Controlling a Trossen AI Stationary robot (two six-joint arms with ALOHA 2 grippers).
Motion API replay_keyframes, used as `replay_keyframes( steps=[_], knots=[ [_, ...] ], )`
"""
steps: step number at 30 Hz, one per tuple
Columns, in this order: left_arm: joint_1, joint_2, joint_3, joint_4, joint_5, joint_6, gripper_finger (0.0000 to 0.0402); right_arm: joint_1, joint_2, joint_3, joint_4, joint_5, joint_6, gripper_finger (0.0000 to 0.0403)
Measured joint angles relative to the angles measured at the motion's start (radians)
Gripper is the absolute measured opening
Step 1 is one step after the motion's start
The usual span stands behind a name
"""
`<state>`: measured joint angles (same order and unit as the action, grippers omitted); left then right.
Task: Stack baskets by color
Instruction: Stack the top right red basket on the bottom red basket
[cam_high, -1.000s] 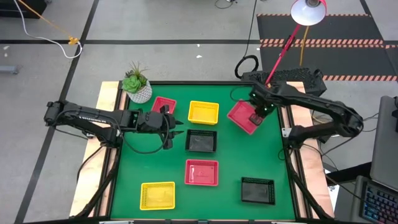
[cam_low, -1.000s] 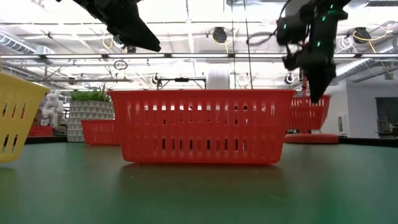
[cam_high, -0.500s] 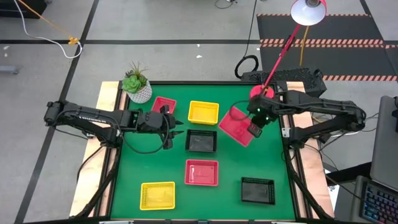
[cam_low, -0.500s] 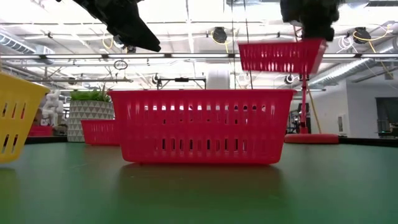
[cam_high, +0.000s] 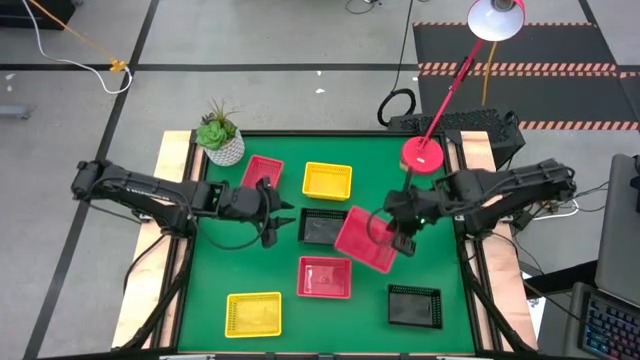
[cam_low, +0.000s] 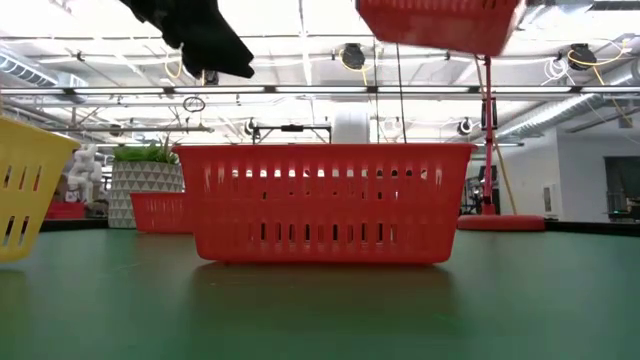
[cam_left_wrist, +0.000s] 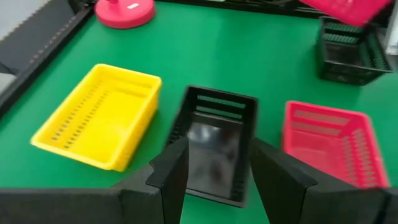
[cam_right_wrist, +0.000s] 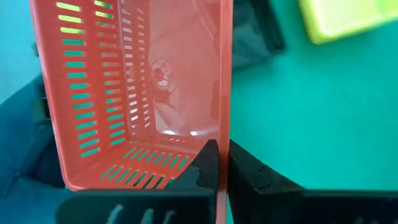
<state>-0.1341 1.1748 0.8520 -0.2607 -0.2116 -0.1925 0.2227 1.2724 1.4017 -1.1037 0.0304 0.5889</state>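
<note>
One red basket (cam_high: 364, 240) rides tilted in the right gripper (cam_high: 402, 241), pinched by its rim above mid-worktop, with the resting red basket (cam_high: 325, 277) just nearward; left gripper (cam_high: 283, 221) hovers part open.

Seven mesh baskets are showing: a red one (cam_high: 365, 240) is hanging tilted above the table (cam_high: 440, 255), pinched at its rim; red (cam_high: 263, 169), yellow (cam_high: 327, 180), black (cam_high: 323, 226), red (cam_high: 324, 277), yellow (cam_high: 253, 313) and black (cam_high: 414, 306) ones are lying flat, apart.
</note>
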Motion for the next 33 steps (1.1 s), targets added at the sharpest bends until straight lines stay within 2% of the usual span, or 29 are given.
replay_keyframes(
  steps=[3,8,15,27,33],
  knots=[
    [-0.049,0.0,0.0,0.0,-0.027,-0.032,0.017,0.039,0.023,0.0,0.064,-0.001,-0.011,0.0006],
    [-0.134,0.0,0.0,0.0,-0.129,-0.078,0.017,0.084,0.052,0.0,0.154,-0.003,-0.041,0.0008],
    [-0.219,0.007,0.0,0.002,-0.215,-0.131,0.017,0.098,0.065,0.0,0.227,-0.001,-0.073,0.0009],
    [-0.241,0.034,0.001,0.01,-0.263,-0.151,0.017,0.09,0.076,0.0,0.4,-0.007,-0.192,0.001],
    [-0.237,0.034,0.0,0.011,-0.294,-0.127,0.017,0.065,0.169,0.057,0.415,-0.035,-0.254,0.001]
  ],
)
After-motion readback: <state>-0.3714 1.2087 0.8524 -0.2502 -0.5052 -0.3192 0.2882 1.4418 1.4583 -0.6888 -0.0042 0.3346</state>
